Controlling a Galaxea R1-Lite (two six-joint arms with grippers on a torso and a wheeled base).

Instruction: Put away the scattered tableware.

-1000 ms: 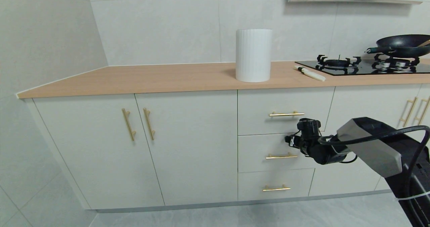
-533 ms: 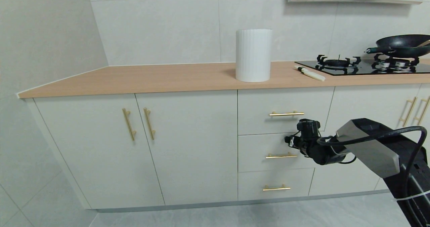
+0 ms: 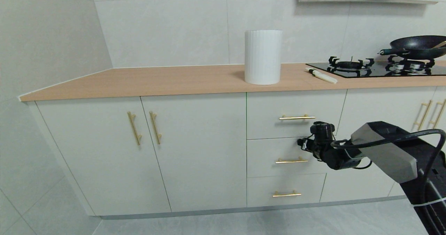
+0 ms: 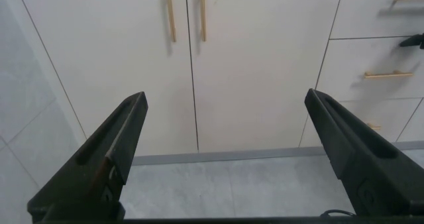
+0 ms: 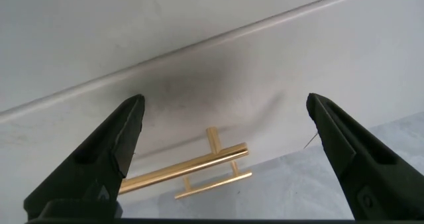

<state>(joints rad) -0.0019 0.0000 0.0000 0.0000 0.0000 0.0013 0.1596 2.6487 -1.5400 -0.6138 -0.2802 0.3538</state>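
A white-handled utensil [image 3: 321,76] lies on the wooden countertop [image 3: 156,80] beside the stove. A tall white ribbed holder [image 3: 263,57] stands upright on the counter left of it. My right gripper [image 3: 302,145] hangs close in front of the drawer stack, between the top drawer handle [image 3: 297,117] and the middle drawer handle [image 3: 292,161]. In the right wrist view the right gripper [image 5: 224,101] is open, facing a drawer front with a gold handle [image 5: 185,174] beyond its fingers. My left gripper [image 4: 224,98] is open and holds nothing, facing the cabinet doors [image 4: 185,65] low over the floor.
A black gas stove [image 3: 376,69] sits at the counter's right with a dark pan [image 3: 418,47] on it. Two cabinet doors with gold handles [image 3: 143,128] are left of the drawers. A bottom drawer handle [image 3: 286,194] is near the grey floor [image 3: 244,224].
The right gripper has edged slightly to the right in front of the drawers. The things on the counter have stayed put.
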